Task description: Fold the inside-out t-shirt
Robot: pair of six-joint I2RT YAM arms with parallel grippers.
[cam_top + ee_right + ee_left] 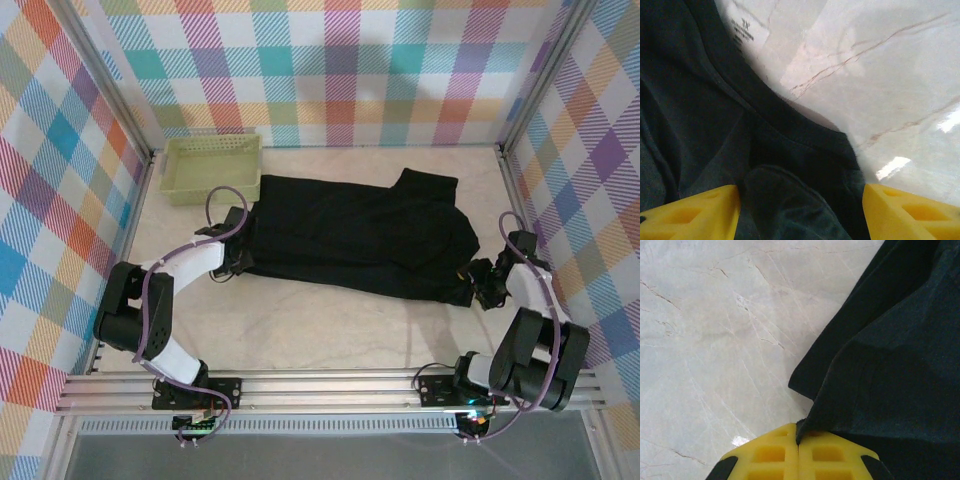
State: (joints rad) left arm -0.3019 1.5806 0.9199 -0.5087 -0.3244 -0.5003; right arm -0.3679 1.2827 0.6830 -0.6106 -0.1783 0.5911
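Observation:
The inside-out t-shirt point(350, 230) is a plain black cloth spread wide across the middle of the table. At its left edge my left gripper point(240, 262) is low on the table. In the left wrist view its yellow fingers point(775, 455) are pressed together, with a thin edge of the black t-shirt point(890, 365) pinched at their tips. My right gripper point(478, 283) is at the shirt's near right corner. Its jaws stand wide apart over a loose bunch of black cloth point(790, 200) that lies between them. A small white tag point(747, 30) shows near the neckline seam.
A pale yellow-green lattice basket point(212, 165) stands at the back left, just beyond the shirt's left end. The pale marble tabletop point(330, 330) is bare in front of the shirt. Checked walls close the left, back and right sides.

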